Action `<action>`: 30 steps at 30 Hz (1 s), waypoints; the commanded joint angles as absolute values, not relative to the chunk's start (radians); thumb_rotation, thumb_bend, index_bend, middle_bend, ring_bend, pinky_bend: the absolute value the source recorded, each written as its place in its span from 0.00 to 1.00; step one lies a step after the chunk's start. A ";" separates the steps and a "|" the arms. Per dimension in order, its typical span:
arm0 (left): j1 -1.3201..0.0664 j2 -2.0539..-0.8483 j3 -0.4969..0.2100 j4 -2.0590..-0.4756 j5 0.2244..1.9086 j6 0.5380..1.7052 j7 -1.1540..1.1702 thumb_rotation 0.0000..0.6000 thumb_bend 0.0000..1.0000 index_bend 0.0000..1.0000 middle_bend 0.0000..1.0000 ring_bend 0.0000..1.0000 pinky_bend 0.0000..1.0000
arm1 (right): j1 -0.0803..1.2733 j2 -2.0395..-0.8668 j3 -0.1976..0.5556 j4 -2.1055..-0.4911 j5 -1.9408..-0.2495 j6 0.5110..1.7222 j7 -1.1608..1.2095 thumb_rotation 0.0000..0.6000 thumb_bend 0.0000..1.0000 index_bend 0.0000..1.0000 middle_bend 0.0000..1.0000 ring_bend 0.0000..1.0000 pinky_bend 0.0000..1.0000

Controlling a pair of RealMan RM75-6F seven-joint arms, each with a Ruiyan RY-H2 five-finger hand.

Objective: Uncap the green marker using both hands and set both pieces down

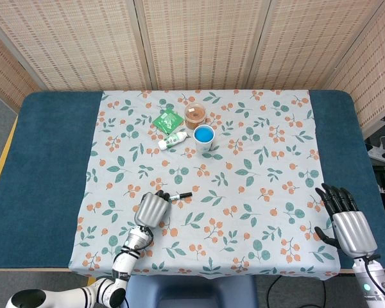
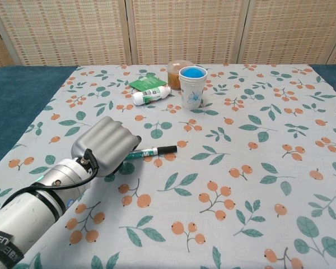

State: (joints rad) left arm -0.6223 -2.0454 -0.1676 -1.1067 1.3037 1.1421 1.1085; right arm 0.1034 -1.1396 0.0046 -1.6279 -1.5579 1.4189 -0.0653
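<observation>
Curling over one end of the green marker [image 2: 151, 151], the left hand [image 2: 103, 147] sat near the front edge of the table [image 1: 45, 167], a bit left of the middle. Its fingers were bent down around the pen's left end, but neither view showed for sure if they gripped it or only covered it, so I cannot tell. The marker lay flat on the flowery cloth [image 2: 241, 168], and its black tip stuck out to the right of the hand. The cap was on.

The chest view showed the hand big and close, with its silver back and a black wire at the wrist. It did not show the right hand at all. Only the head view showed the right hand [image 1: 346, 218]. It was by the front right corner, over the blue part past the cloth's edge. Its dark fingers were spread apart and it held nothing.

Farther back, near the middle of the cloth, stood a white cup [image 2: 192, 87] with blue inside. A small white bottle [image 2: 150, 95] lay on its side just left of the cup. A green packet [image 2: 147, 83] lay behind the bottle. A brown tub [image 2: 176, 69] stood right behind the cup, touching or almost touching it.
</observation>
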 commanded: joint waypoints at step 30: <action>-0.638 -2.019 -0.116 -1.133 1.369 1.208 0.946 1.00 0.42 0.75 0.83 0.93 1.00 | 0.142 -1.220 -0.011 -1.573 -1.629 1.392 -0.012 1.00 0.16 0.00 0.00 0.00 0.00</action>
